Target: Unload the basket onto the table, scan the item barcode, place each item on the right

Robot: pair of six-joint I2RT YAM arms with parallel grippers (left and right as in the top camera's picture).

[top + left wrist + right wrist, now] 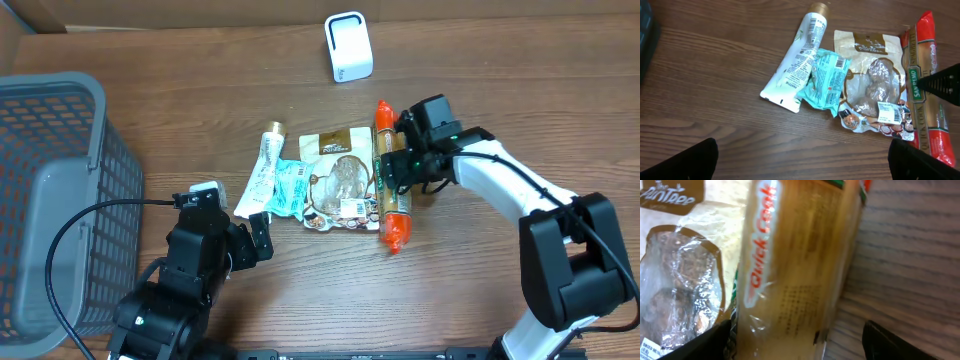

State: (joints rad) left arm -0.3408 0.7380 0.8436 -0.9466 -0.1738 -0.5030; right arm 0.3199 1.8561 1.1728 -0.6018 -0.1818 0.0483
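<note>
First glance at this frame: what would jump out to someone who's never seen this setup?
The long red-ended pasta pack in the middle of the table, with the right end effector straddling it, jaws apart. Then the white scanner standing at the far side, and the big grey basket at the left.

Here lie 1 basket (60,95), 1 scanner (348,47), 1 tube (797,60), 1 teal packet (825,77), 1 pouch (872,75), 1 pasta pack (790,270).
</note>
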